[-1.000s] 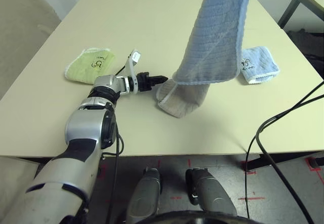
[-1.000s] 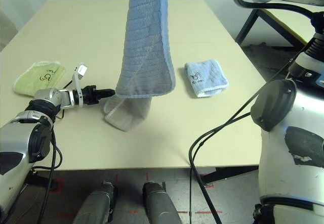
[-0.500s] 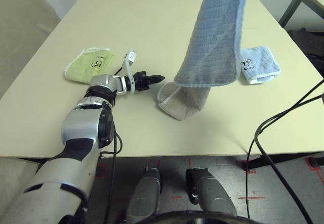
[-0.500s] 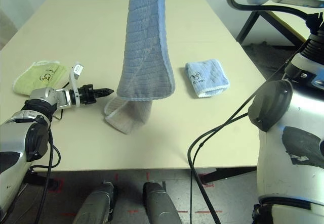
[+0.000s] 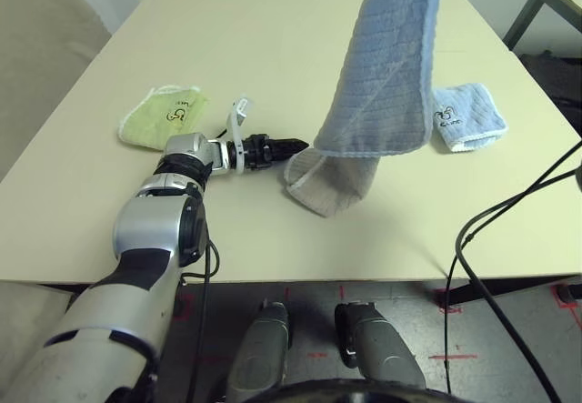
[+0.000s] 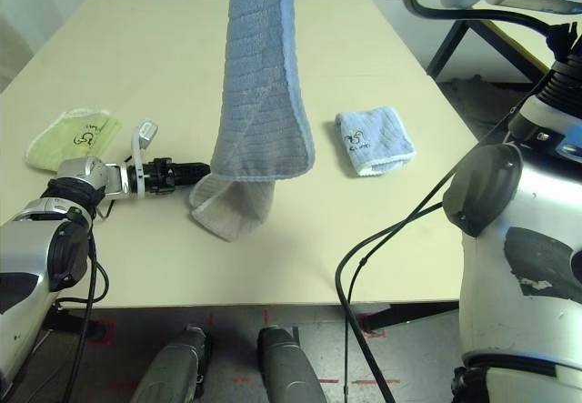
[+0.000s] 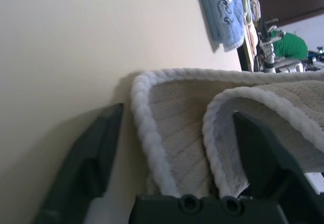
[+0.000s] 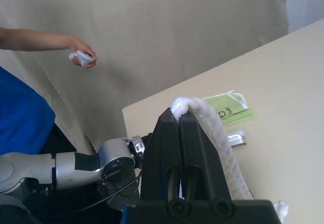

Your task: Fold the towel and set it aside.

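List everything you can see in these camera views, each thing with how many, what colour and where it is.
table: one, cream, under everything.
towel: one, beige-tan with white edging, hanging at the table's middle, lower end resting on the table.
light green towel: one, folded, on the table's left side.
light blue towel: one, folded, on the table's right side.
cables: black, hanging past the table's front right edge.
person's hand: one, holding a small white device, beyond the table.
left gripper: black, open, low over the table, fingers either side of the towel's lower edge.
right gripper: black, shut on the towel's top edge, raised.
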